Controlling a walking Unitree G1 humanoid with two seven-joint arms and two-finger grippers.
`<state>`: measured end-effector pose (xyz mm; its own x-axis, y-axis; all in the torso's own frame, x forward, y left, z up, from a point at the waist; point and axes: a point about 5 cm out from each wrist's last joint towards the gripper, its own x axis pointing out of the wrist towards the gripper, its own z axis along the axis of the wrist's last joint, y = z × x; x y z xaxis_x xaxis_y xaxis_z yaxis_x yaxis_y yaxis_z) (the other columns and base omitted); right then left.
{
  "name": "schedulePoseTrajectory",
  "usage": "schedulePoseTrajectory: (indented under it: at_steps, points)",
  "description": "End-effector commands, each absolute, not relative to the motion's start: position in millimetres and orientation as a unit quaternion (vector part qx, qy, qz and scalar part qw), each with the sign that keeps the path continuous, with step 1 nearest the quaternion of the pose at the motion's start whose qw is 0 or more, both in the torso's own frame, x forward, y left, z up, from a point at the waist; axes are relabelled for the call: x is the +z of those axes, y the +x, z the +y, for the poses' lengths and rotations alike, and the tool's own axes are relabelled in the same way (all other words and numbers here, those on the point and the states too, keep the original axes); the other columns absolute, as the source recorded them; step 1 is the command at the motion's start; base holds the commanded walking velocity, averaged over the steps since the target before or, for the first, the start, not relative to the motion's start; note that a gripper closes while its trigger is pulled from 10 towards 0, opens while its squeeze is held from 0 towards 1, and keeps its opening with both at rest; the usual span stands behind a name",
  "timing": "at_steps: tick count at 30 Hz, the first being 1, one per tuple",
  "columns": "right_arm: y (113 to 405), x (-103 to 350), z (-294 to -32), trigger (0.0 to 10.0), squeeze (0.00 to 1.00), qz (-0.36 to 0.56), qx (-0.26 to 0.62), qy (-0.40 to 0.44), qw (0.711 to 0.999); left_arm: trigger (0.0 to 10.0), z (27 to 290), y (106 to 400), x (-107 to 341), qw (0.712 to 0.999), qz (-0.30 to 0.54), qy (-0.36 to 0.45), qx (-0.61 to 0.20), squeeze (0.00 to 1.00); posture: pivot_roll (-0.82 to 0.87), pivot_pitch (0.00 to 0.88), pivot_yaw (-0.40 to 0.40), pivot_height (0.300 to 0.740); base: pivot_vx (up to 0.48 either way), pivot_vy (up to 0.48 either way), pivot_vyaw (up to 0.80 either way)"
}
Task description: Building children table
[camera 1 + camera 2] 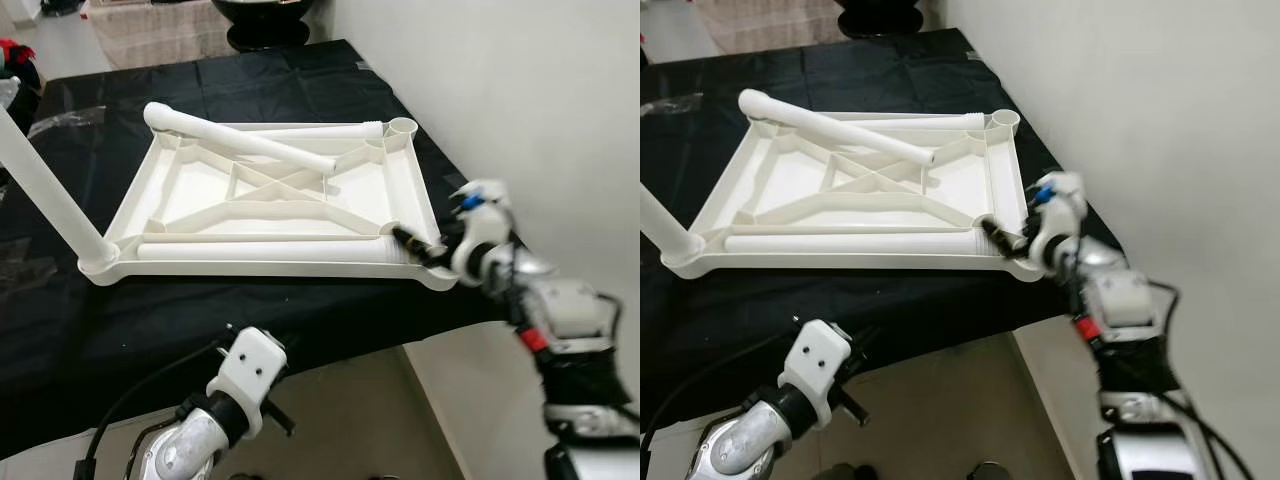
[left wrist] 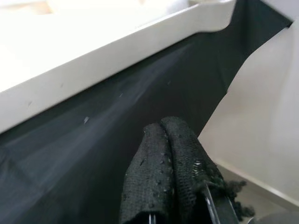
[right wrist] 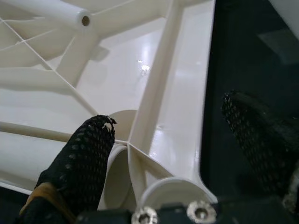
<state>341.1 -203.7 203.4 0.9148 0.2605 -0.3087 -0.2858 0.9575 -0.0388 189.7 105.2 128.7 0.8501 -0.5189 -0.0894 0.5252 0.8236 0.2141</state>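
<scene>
Two grippers: my right gripper spread astride the upturned white plastic tabletop's corner socket; left gripper apparently pressed together, low.

Head stereo pair looks fwd and down from above the near edge of the black cloth; both eyes share the upturned white tabletop, wall at right, both arms. Right eye sits a bit rightward, scene shifted left. Left wrist cam: very close, aimed along its shut fingers at cloth and tabletop rim. Right wrist cam: close, over the near right corner socket, facing into the ribbed underside.
</scene>
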Motion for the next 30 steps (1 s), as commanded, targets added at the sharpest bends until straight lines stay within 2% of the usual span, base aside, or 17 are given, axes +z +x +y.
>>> schedulePoseTrajectory:
  at_steps: [1,7,14,26,30]
  points:
    - [337.7,189.6,-197.1,10.0,0.0,0.198,0.15,-0.027,0.968,10.0,103.9,185.6,130.5,0.951,0.008,0.121,-0.283,0.0,-0.08,0.185,-0.064,0.74,0.0,0.0,0.0]
    - [333.4,187.2,-188.3,10.0,0.0,0.241,0.166,0.029,0.956,10.0,102.8,185.2,130.9,0.951,0.006,0.122,-0.284,0.0,-0.08,0.184,-0.071,0.74,0.0,0.0,0.0]
    - [335.9,199.8,-176.1,10.0,0.0,0.236,0.207,0.108,0.943,10.0,102.7,184.9,131.0,0.951,0.003,0.122,-0.284,0.0,-0.09,0.182,-0.077,0.74,0.0,0.0,0.0]
    - [336.4,199.1,-163.6,10.0,0.0,0.253,0.227,0.128,0.932,10.0,102.1,184.7,131.0,0.951,0.002,0.122,-0.283,0.0,-0.08,0.184,-0.082,0.74,0.0,0.0,0.0]
    - [336.1,191.0,-153.1,10.0,0.0,0.301,0.241,0.138,0.912,10.0,101.3,185.2,131.1,0.951,0.001,0.124,-0.283,0.0,-0.08,0.185,-0.088,0.74,0.0,0.0,0.0]
